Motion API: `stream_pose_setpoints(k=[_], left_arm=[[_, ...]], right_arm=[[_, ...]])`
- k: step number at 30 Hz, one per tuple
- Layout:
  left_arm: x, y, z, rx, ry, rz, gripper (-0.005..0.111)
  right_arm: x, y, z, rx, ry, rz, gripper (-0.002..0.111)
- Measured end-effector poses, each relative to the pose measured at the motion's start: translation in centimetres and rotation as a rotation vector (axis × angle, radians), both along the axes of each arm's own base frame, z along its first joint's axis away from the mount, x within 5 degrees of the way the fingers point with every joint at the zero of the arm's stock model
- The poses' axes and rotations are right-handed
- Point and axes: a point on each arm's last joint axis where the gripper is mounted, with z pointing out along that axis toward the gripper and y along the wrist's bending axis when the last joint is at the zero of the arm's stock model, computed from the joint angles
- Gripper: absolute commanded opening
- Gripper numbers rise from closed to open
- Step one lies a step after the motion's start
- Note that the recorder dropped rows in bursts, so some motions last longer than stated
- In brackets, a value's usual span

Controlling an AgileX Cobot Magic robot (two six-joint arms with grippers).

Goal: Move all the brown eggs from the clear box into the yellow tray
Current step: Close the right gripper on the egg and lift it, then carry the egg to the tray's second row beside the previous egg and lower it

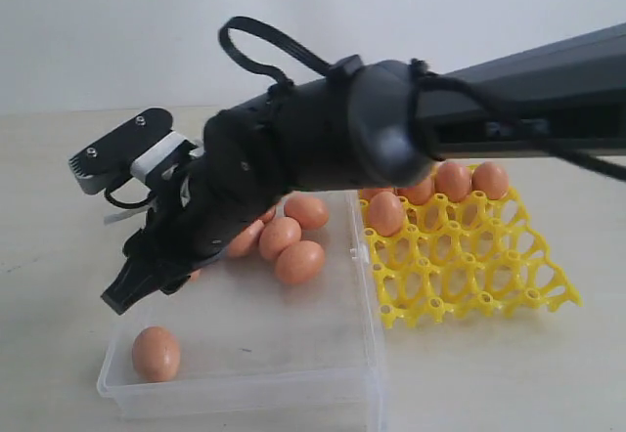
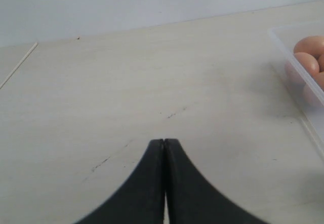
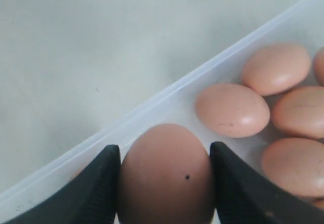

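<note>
Shows, nearest the lens, the clear box (image 1: 245,393) on the pale bench (image 1: 59,354), a lone egg (image 1: 156,352) lying in its near-left corner. Catches the right gripper (image 3: 164,148) just beyond, stretched in from the bench's right side and low over the box's left wall. Finds its black fingers (image 3: 101,183) pressed against both sides of the held egg (image 3: 164,183), grasping it right beside that wall. Shows this egg already lifted, hanging well clear of the box floor. Takes in a loose cluster of brown eggs (image 1: 299,261) towards the box's far edge, several touching one another, some hidden beneath the dark arm (image 1: 391,129). Places the yellow tray (image 1: 469,274) just beside the box's right wall, flat on the bench. Counts at least four tray eggs (image 1: 453,180) seated in cups along the tray's far edge. Picks up the left gripper (image 2: 163,142) through its own camera only: clenched, fingertips pressed together above the bench top, with one corner of the box and a few of its eggs nearby. Ends at a plain white wall (image 1: 98,31) behind the bench's far edge.
</note>
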Motion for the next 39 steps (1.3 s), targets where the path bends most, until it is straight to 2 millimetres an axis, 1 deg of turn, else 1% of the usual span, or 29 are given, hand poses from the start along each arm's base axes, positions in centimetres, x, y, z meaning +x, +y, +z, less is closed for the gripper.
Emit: stream_pose_setpoints(k=[3,5,7,8,11,16,19,23,28,33,39], left_arm=[[0.0,0.0,0.0,0.0,0.0,0.0,0.0],[0.0,0.0,0.0,0.0,0.0,0.0,0.0],[0.0,0.0,0.0,0.0,0.0,0.0,0.0],[0.0,0.0,0.0,0.0,0.0,0.0,0.0],[0.0,0.0,0.0,0.0,0.0,0.0,0.0],[0.0,0.0,0.0,0.0,0.0,0.0,0.0],[0.0,0.0,0.0,0.0,0.0,0.0,0.0],[0.0,0.0,0.0,0.0,0.0,0.0,0.0],[0.0,0.0,0.0,0.0,0.0,0.0,0.0],[0.0,0.0,0.0,0.0,0.0,0.0,0.0],[0.0,0.0,0.0,0.0,0.0,0.0,0.0]], right_arm=[[-0.8,-2.3,1.2,0.077,-0.042,-0.045,0.0],[-0.9,-4.3,1.9,0.13,-0.074,-0.092,0.0],[-0.8,-6.6,2.7,0.191,-0.118,-0.153,0.0],[-0.8,-7.7,2.8,0.215,-0.136,-0.188,0.0],[-0.3,-12.0,3.4,0.28,-0.196,-0.323,0.0],[0.8,-18.5,2.8,0.292,-0.26,-0.53,0.0],[1.5,-21.0,2.1,0.269,-0.26,-0.613,0.0],[2.6,-22.8,1.4,0.239,-0.27,-0.662,0.0],[4.0,-24.2,0.0,0.229,-0.23,-0.73,0.0],[5.3,-24.4,-1.4,0.223,-0.194,-0.748,0.0],[6.4,-23.9,-2.8,0.217,-0.155,-0.757,0.0]])
